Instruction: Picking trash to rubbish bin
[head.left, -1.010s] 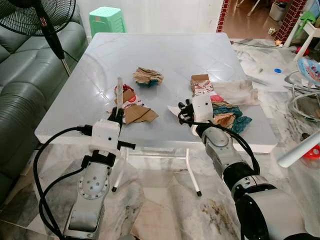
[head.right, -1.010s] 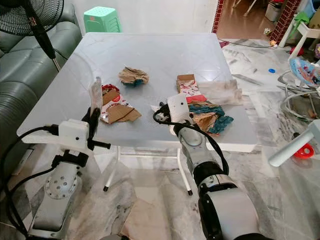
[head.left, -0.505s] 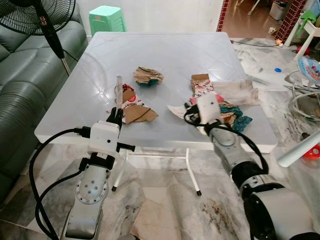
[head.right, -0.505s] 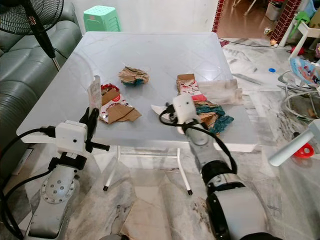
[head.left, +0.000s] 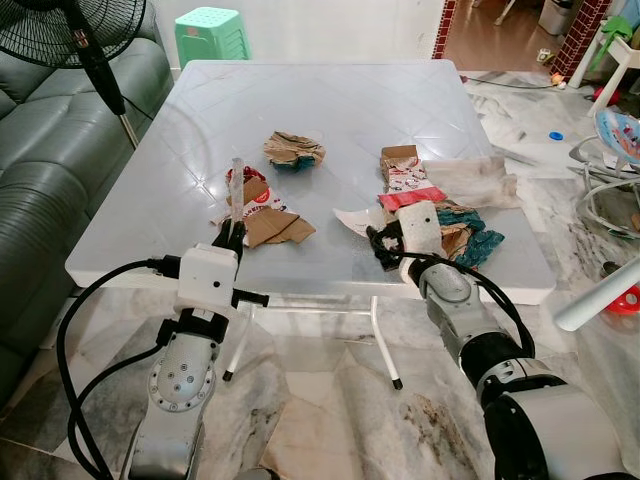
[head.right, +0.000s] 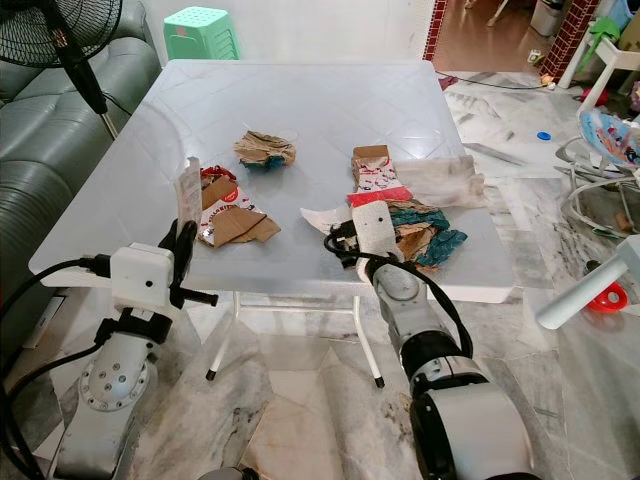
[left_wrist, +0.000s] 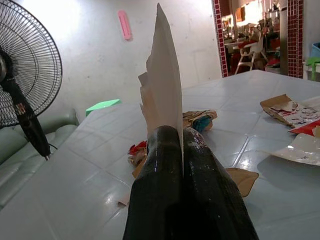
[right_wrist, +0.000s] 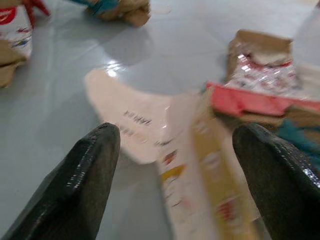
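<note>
My left gripper (head.left: 232, 236) is shut on a torn white paper strip (left_wrist: 162, 75), which stands upright above the grey table's (head.left: 320, 90) front left edge. My right gripper (right_wrist: 180, 150) is open and low over the table's front right. Its fingers (right_wrist: 92, 170) straddle a flat white scrap (right_wrist: 127, 117) and a blurred yellow-printed wrapper (right_wrist: 210, 185). In the head view this gripper (head.left: 378, 244) sits beside a trash pile (head.left: 455, 222) of brown, teal and red pieces. A crumpled brown wad (head.left: 293, 150) and a torn red-white carton (head.left: 265, 208) lie mid-table.
A standing fan (head.left: 85, 40) and a dark sofa (head.left: 50, 150) are on the left, with a green stool (head.left: 212, 35) behind the table. A pale rag (head.left: 470, 180) lies at the table's right edge. Toys and a white tube (head.left: 600, 300) clutter the marble floor on the right.
My right gripper has shifted slightly right and back toward the table's front edge, staying open. The left gripper still holds the paper strip, hardly moved.
</note>
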